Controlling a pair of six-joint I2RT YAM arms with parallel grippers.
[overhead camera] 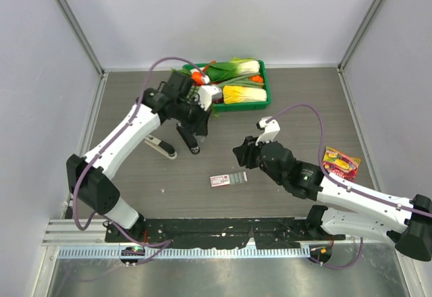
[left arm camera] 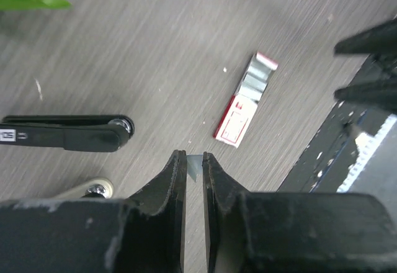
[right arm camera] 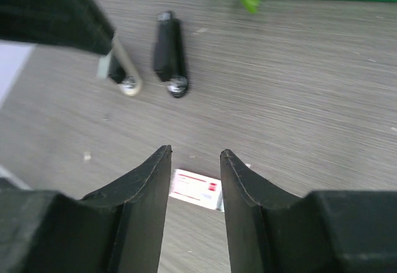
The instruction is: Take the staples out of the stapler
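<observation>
Two staplers lie on the table: a black one (overhead camera: pixel 190 139) (left arm camera: pixel 68 133) (right arm camera: pixel 169 53) and a pale-edged one (overhead camera: pixel 160 147) (left arm camera: pixel 93 187) beside it. My left gripper (overhead camera: pixel 200 127) (left arm camera: pixel 195 159) hovers just right of the black stapler, shut on a small silvery strip of the staples (left arm camera: pixel 195 165) that pokes out between its tips. More silvery staples (left arm camera: pixel 260 74) (overhead camera: pixel 238 177) lie at the end of the red-and-white staple box (overhead camera: pixel 220 180) (left arm camera: pixel 236 118) (right arm camera: pixel 196 188). My right gripper (overhead camera: pixel 239 155) (right arm camera: pixel 195 155) hangs open above that box, nothing between its fingers.
A green tray (overhead camera: pixel 264 98) of vegetables stands at the back, just behind the left arm. A colourful snack packet (overhead camera: pixel 341 163) lies at the right beside the right arm. The black base rail (left arm camera: pixel 347 155) runs along the near edge.
</observation>
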